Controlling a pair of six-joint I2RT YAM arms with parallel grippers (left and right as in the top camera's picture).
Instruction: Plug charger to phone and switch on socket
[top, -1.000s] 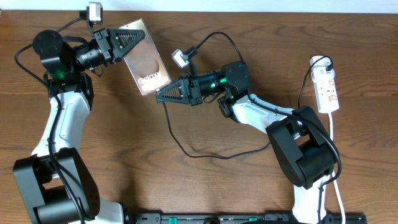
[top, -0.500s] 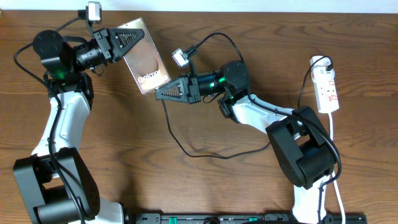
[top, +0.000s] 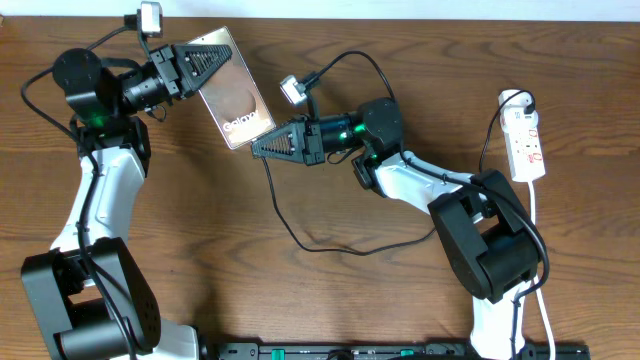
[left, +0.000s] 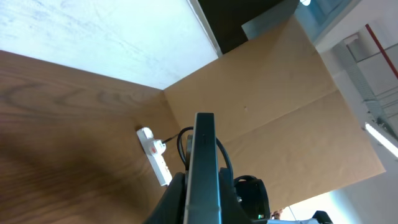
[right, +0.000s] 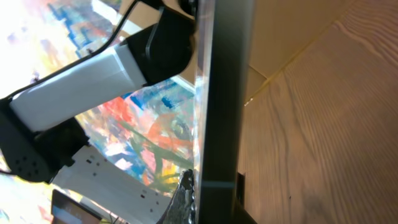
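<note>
Left tool clamps one phone, right tool one charger; one socket apart.

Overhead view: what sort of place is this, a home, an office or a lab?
Probably a robotics lab or test bench. Two robot arms, the left arm and the right arm, are mounted at a wooden table, and the left wrist view shows a plain cardboard panel standing at the table's edge.

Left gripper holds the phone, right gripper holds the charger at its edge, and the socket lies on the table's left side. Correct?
One slip: the overhead view shows the socket on the right side of the table, not the left. The rest stands: the left gripper holds the phone, and the right gripper holds the charger at its edge.
</note>
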